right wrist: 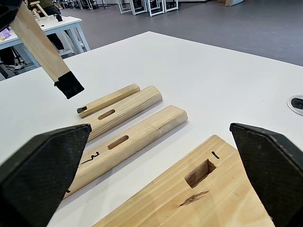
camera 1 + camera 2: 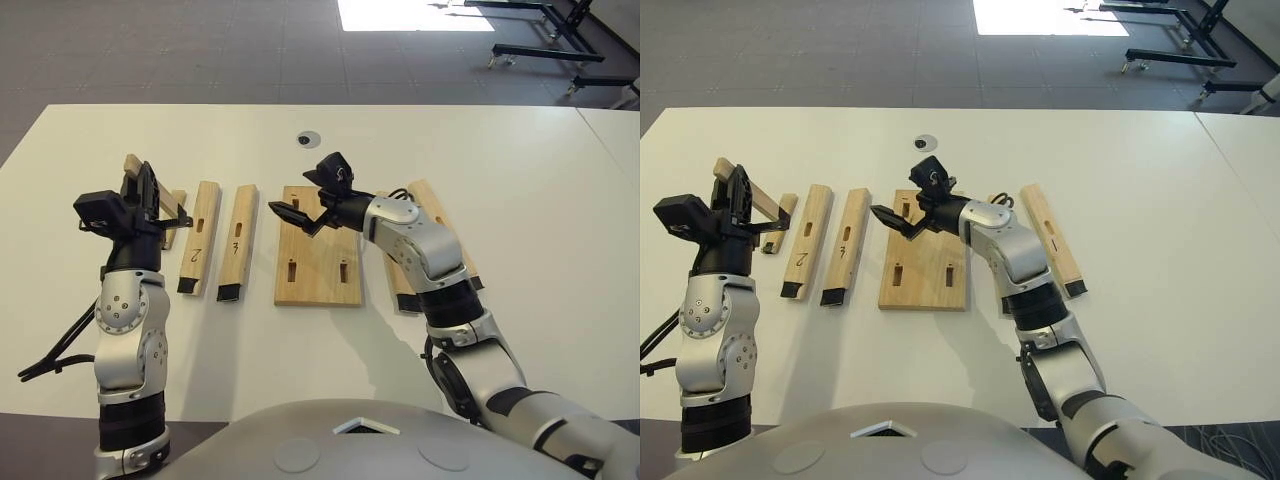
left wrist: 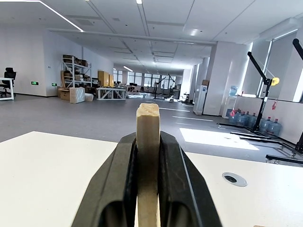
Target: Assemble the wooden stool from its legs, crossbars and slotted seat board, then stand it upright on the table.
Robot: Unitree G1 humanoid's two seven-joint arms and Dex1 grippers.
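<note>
My left gripper (image 2: 147,203) is held up over the table's left side, shut on a wooden crossbar (image 3: 147,142) with a black-tipped end (image 1: 67,86). The slotted seat board (image 2: 318,262) lies flat in the middle of the table. Over its far end hovers my right gripper (image 2: 296,196), open, with its fingers (image 1: 45,165) spread wide and nothing between them. Two legs (image 2: 200,236) (image 2: 238,241) lie side by side to the left of the board. A short crossbar (image 1: 108,100) lies to the left of them. More legs (image 2: 1052,238) rest to the right of the board, partly hidden by my right arm.
A round grommet hole (image 2: 309,139) sits in the white table (image 2: 520,200) behind the board. Bare tabletop lies in front of the parts and at the far right. Metal frames (image 2: 545,48) stand on the floor beyond the table.
</note>
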